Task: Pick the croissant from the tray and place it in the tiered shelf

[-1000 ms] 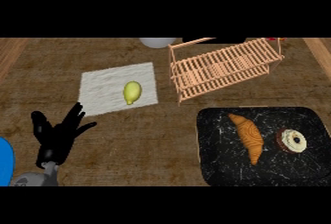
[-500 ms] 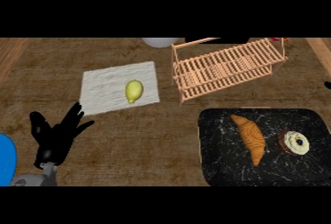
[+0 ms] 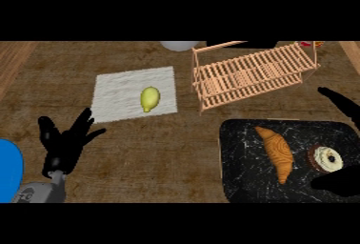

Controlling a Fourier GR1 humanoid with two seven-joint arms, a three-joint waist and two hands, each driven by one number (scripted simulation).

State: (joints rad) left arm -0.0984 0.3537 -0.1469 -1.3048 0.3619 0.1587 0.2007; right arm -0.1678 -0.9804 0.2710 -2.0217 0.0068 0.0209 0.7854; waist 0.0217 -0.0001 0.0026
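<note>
Golden croissant (image 3: 275, 152) lying on black tray (image 3: 243, 164); right hand (image 3: 342, 106) open at tray's right edge, grasping nothing; left hand (image 3: 62, 145) fingers released.

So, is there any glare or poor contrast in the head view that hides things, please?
Head view: no glare shows; the black right hand blends into the dark tray near the lower edge, so its outline is unclear there; the croissant and left hand stand out plainly.
</note>
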